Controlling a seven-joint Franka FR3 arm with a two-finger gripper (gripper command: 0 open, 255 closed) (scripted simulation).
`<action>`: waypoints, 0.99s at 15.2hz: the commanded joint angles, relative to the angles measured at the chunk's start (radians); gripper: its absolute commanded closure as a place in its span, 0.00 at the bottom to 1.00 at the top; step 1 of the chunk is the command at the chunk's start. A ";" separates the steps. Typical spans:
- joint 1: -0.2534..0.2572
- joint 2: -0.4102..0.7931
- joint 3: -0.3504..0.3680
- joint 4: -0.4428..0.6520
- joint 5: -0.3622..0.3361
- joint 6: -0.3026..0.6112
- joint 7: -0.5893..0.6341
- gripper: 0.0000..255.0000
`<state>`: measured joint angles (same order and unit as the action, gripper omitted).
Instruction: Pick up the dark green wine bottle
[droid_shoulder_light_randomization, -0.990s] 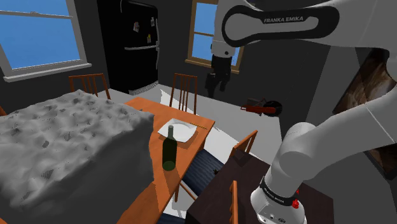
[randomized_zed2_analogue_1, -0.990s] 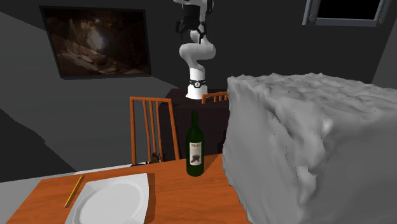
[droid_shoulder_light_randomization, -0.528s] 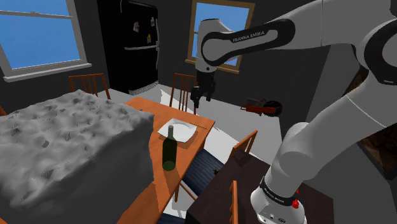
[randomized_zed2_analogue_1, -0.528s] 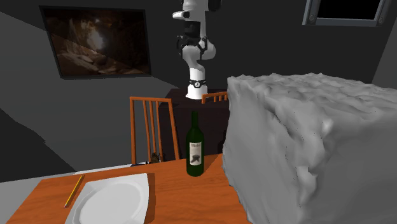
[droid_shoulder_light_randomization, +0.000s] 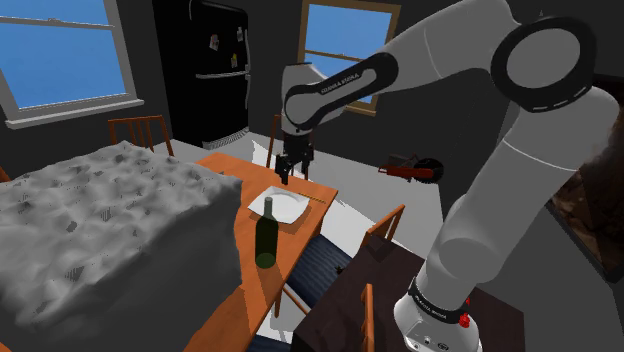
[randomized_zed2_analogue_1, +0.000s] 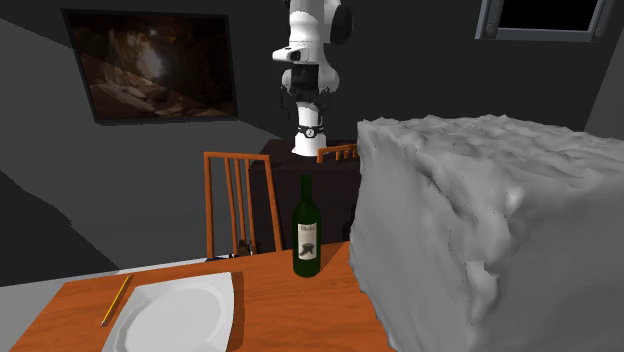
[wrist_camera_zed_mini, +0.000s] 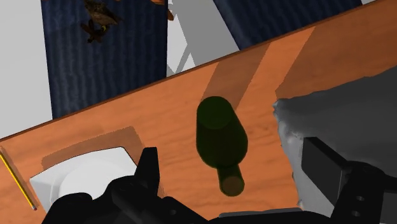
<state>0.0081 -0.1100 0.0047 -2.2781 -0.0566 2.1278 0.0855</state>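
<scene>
The dark green wine bottle (droid_shoulder_light_randomization: 266, 240) stands upright on the orange table (droid_shoulder_light_randomization: 224, 166), between the white plate (droid_shoulder_light_randomization: 281, 207) and a lumpy grey block (droid_shoulder_light_randomization: 100, 230). It carries a pale label on the side seen in the second exterior view (randomized_zed2_analogue_1: 306, 235). My gripper (droid_shoulder_light_randomization: 287, 178) hangs on my side of the table, pointing down, well above and short of the bottle. Seen from the wrist, the bottle (wrist_camera_zed_mini: 220, 140) appears from above, its cap lying between my open fingers (wrist_camera_zed_mini: 149, 172) and far below them. The gripper (wrist_camera_zed_mini: 235, 181) holds nothing.
The grey block (randomized_zed2_analogue_1: 480, 230) stands close beside the bottle. A yellow pencil (randomized_zed2_analogue_1: 116, 300) lies by the plate (randomized_zed2_analogue_1: 175, 315). Wooden chairs (droid_shoulder_light_randomization: 288, 140) (randomized_zed2_analogue_1: 240, 200) ring the table. Blue chair seats show past the table edge. A black fridge (droid_shoulder_light_randomization: 205, 70) stands at the back.
The arm has swung down and toward the shoulder view's left, carrying the gripper from in front of the window to high on my side of the table. The bottle has not moved.
</scene>
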 joint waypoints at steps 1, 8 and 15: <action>0.001 0.075 0.001 0.032 0.001 0.040 0.006 0.00; 0.006 0.346 0.004 0.192 0.005 0.141 0.027 0.00; 0.009 0.489 0.004 0.264 0.005 0.208 0.036 0.00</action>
<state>0.0160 0.3672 0.0090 -2.0138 -0.0510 2.3231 0.1194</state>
